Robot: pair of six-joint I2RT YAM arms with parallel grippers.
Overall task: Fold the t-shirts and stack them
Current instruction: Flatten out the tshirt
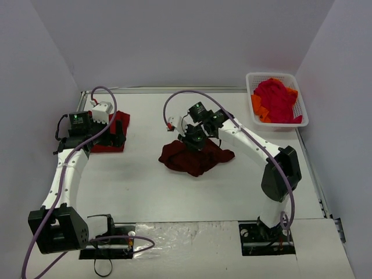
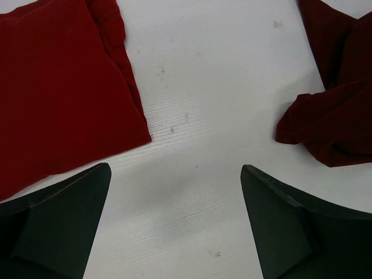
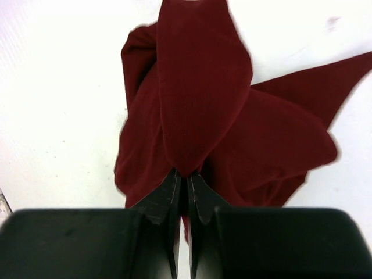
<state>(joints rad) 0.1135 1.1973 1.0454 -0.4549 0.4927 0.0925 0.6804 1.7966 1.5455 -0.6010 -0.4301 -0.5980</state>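
Note:
A dark maroon t-shirt point(image 1: 196, 157) lies crumpled mid-table. My right gripper point(image 1: 195, 140) is shut on a fold of it point(image 3: 200, 104) and lifts that part above the rest; its fingertips point(image 3: 174, 186) pinch the cloth. A folded brighter red t-shirt point(image 1: 113, 136) lies at the left; it fills the upper left of the left wrist view point(image 2: 58, 93). My left gripper point(image 2: 174, 192) is open and empty over bare table just beside that shirt's edge. The maroon shirt's edge shows at the right of the left wrist view point(image 2: 331, 122). Crimson and orange t-shirts point(image 1: 276, 100) sit in the basket.
A white lattice basket point(image 1: 302, 110) stands at the back right against the wall. Purple cables loop over both arms. The walls close in at the left, back and right. A metal rail runs along the table's right edge point(image 1: 318, 186).

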